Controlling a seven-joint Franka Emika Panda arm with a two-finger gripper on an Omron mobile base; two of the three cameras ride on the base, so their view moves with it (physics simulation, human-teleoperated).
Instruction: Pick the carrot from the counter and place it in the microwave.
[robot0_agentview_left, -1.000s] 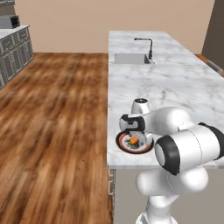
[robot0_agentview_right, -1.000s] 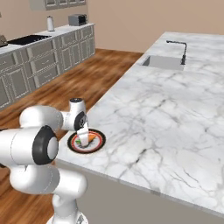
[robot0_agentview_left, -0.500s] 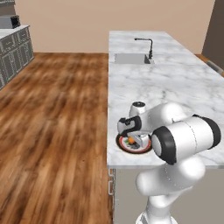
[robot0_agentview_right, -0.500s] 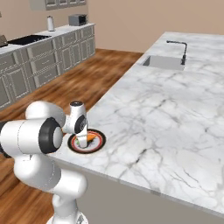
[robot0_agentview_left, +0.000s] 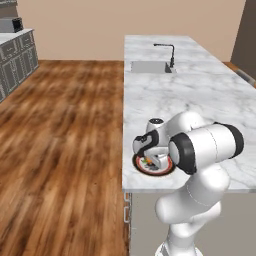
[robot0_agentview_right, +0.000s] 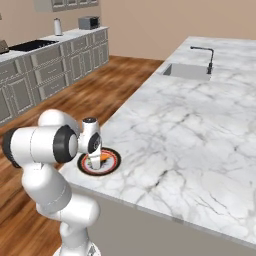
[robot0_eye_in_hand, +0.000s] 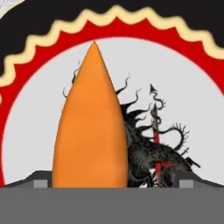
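Carrot (robot0_agentview_left: 147, 161) lies on a round plate (robot0_agentview_left: 142, 168) near the front edge of the counter (robot0_agentview_left: 200, 95), well apart from the sink (robot0_agentview_left: 148, 67) at the far end; in my left base view only a sliver of orange shows beside my wrist. My gripper (robot0_agentview_left: 151, 162) is down over that plate, fingers hidden by my own hand, so from here I cannot tell how they stand. The faucet (robot0_agentview_left: 169, 51) rises just beside the sink.

From the right base view the carrot (robot0_agentview_right: 102, 157) pokes out on the sink side of my gripper (robot0_agentview_right: 95, 162), resting on the plate (robot0_agentview_right: 111, 162), whose dark rim carries a red ring. The plate sits on the counter (robot0_agentview_right: 190, 130) close to its front corner, far from the sink (robot0_agentview_right: 187, 71).

Through the hand view the carrot (robot0_eye_in_hand: 90, 127) stands as a tall orange cone, its point away from me, lying on the white centre of the plate (robot0_eye_in_hand: 39, 92) over a dark drawing. My fingertips (robot0_eye_in_hand: 40, 183) flank its wide end with a gap on the right side only, so my gripper (robot0_eye_in_hand: 111, 183) is spread apart and not clamped.
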